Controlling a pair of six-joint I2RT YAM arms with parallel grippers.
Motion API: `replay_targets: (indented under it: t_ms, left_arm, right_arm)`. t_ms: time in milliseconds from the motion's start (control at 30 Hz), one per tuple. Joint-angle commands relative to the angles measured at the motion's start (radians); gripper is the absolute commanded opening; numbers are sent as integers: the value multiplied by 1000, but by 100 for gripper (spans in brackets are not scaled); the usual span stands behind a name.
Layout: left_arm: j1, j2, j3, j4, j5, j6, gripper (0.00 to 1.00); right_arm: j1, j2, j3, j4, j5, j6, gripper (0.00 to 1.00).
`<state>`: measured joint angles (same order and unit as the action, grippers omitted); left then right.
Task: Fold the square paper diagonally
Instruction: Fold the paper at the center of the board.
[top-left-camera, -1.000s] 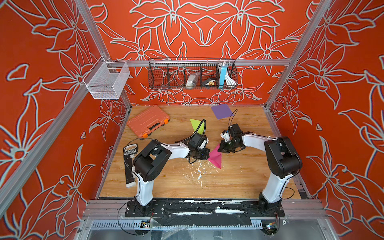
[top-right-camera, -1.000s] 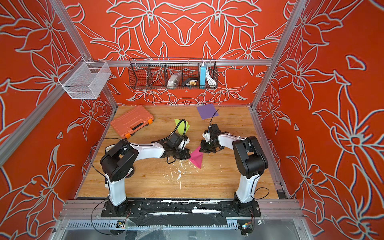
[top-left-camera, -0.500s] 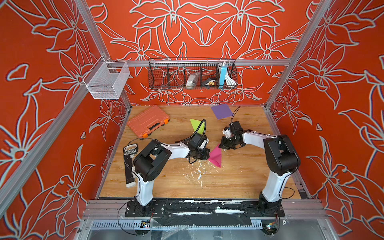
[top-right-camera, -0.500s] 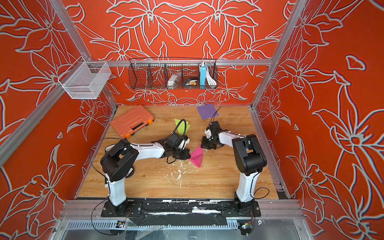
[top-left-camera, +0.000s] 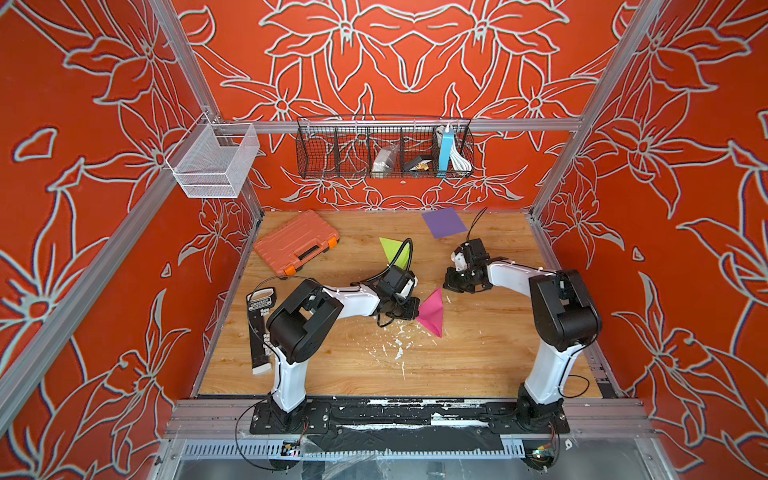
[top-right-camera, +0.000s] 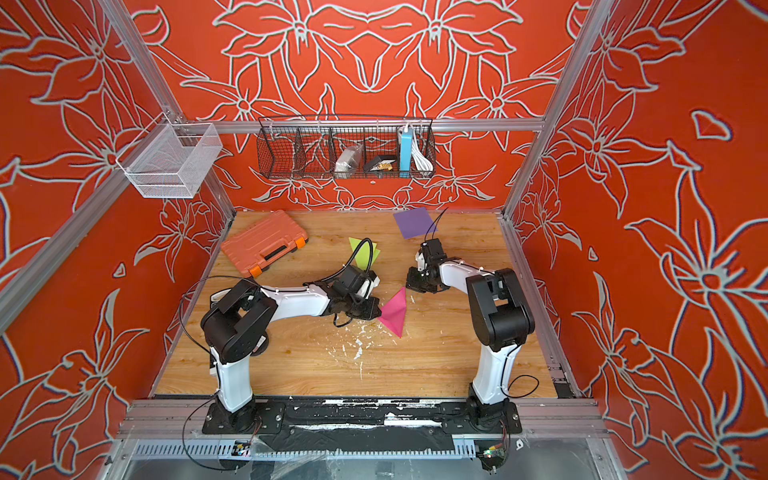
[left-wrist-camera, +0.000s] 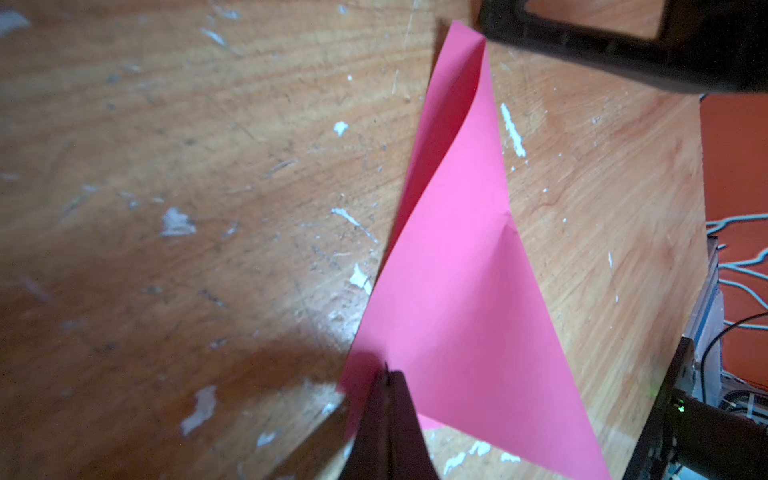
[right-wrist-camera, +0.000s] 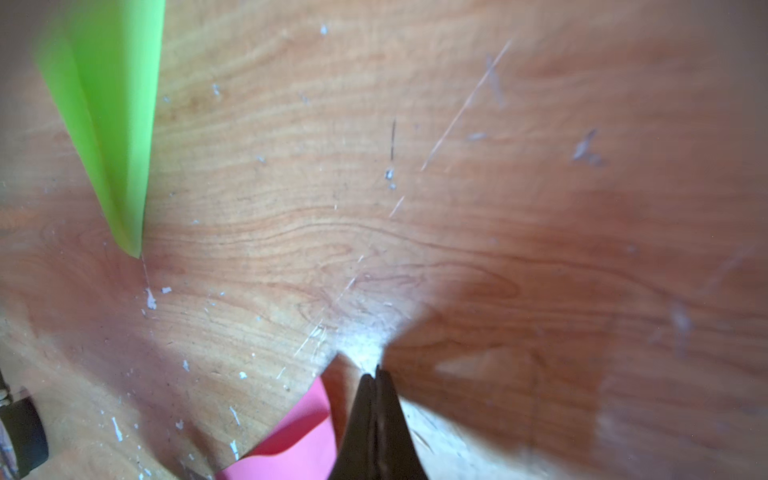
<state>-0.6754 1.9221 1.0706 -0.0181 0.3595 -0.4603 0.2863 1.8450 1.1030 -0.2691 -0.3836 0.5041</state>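
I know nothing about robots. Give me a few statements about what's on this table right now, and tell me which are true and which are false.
1. The pink paper is already folded into a triangle. True.
2. The left gripper is wide open. False: the left gripper is shut, its tip over the pink paper.
3. The purple paper lies flat and unfolded near the back wall. True.
4. The orange case stands open. False: the orange case is closed.
5. The right gripper holds the green paper. False: the right gripper is shut on nothing, and the green paper lies apart from it.
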Motion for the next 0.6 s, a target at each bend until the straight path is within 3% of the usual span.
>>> replay_targets:
  t_ms: [0,200,433,567]
  left_arm:
    - [-14,43,-3,-76,-33,21,4]
    - [-19,29,-9,-72,-46,25,4]
    - [-36,14,-12,-57,-52,22,5]
    - [-53,6,-12,-50,-53,18,6]
  right_arm:
    - [-1,-114,0,-6,14,-30,0]
    - [24,-210,-75,-128,-9,-3,1]
    - [48,-261,-191,-145,-43,16,24]
    - [73,-262,-186,-157,-58,-3,21]
